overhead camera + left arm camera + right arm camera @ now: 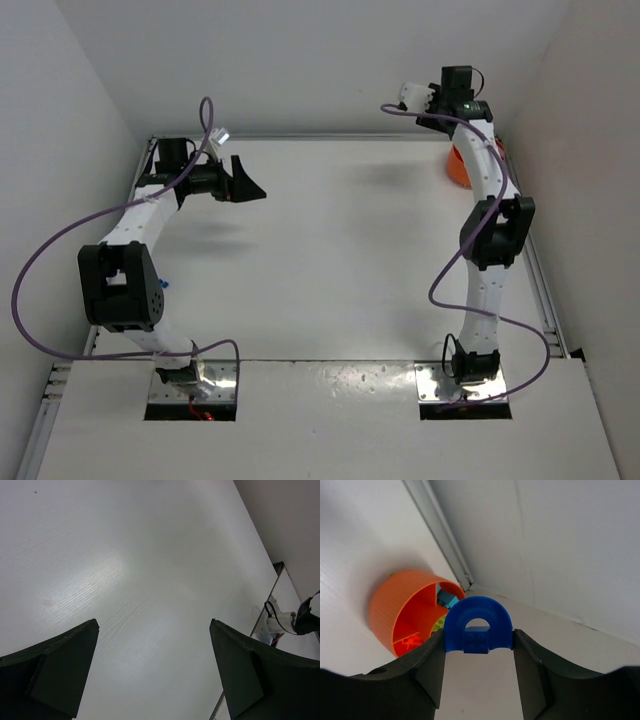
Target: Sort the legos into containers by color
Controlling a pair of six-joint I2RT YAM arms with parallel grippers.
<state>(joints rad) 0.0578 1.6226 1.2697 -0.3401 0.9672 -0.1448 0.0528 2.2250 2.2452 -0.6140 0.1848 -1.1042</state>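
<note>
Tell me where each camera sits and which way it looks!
Top: above, behind the arms, looking down at the table; both arms show.
Left wrist: on the left arm, facing the table; open left hand shows.
Right wrist: on the right arm, facing the tub; right hand holds a blue lego.
Shared: top and right wrist both show the tub.
</note>
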